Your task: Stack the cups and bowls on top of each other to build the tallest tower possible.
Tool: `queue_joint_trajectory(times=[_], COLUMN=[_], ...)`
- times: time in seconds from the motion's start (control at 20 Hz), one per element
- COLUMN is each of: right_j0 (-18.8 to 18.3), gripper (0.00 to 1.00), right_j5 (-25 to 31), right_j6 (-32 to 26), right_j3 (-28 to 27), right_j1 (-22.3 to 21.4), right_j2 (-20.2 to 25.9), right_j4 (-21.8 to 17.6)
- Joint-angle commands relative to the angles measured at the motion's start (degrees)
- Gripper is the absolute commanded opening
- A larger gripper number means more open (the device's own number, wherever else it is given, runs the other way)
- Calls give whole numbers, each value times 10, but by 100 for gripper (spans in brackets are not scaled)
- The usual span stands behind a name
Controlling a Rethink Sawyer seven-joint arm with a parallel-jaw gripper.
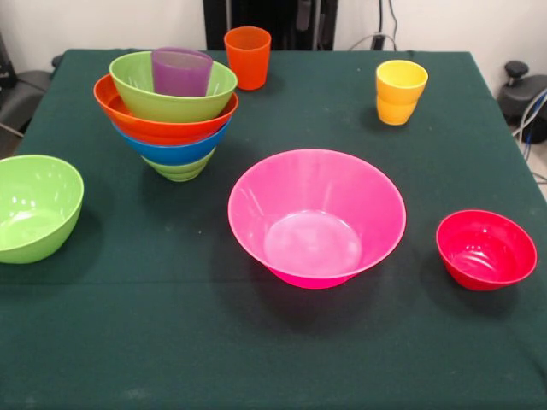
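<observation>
The tower (168,120) stands at the back left: a lime green bowl at the bottom, then a blue bowl (175,150), an orange bowl (162,126) and a lime green bowl (171,98), nested upright, with a purple cup (181,72) standing in the top one. An orange cup (248,57) stands just right of it at the far edge. A yellow cup (400,92) stands at the back right. A large pink bowl (317,217) sits in the middle, a small red bowl (485,249) at its right, a loose lime green bowl (34,207) at the left edge. The gripper does not show.
The dark green table cloth (273,350) covers the whole table. The robot's black pedestal (269,21) stands behind the far edge, cables and dark gear at the right and left sides.
</observation>
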Motion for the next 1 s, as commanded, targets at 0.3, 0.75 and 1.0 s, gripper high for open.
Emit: queue_joint_trajectory(times=[0.3,0.75,1.0], right_j0=[-48,-53,-50], gripper=[100,100,100], right_j5=[26,26,16], right_j6=[-7,-8,-3], right_j3=[48,42,35], right_j1=[-13,-10,3], right_j2=[40,38,36], right_j4=[-27,-35,-35])
